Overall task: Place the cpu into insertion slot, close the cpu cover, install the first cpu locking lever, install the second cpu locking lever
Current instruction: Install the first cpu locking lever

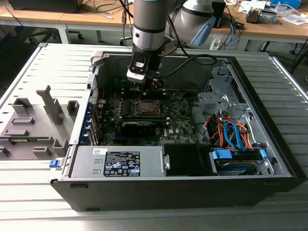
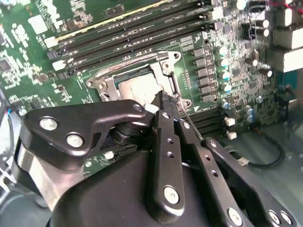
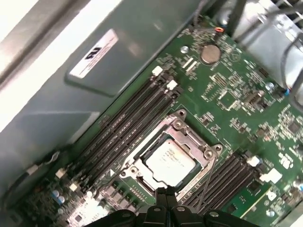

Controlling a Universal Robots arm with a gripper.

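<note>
**Operator:** Where is the cpu right now?

**Spotter:** Your cpu lies flat in the insertion slot on the green motherboard, pale face up. The cpu cover looks to be down around it, with its window framing the chip. I can't tell you whether it is fully seated.

**Operator:** And the fingers?

**Spotter:** Your fingers are pressed together with nothing between them. The tips are just beside the slot's edge, close to a thin wire lever that runs out along the board.

**Operator:** What should worry me?

**Spotter:** I'd judge that lever to be thin and springy. Closed tips pushing on it could slide off and strike the small capacitors near the slot. If the cover sits crooked, forcing a lever over it could load the chip unevenly and damage the contacts beneath. If your tips stray inward, they could also scratch the chip's face.
</note>
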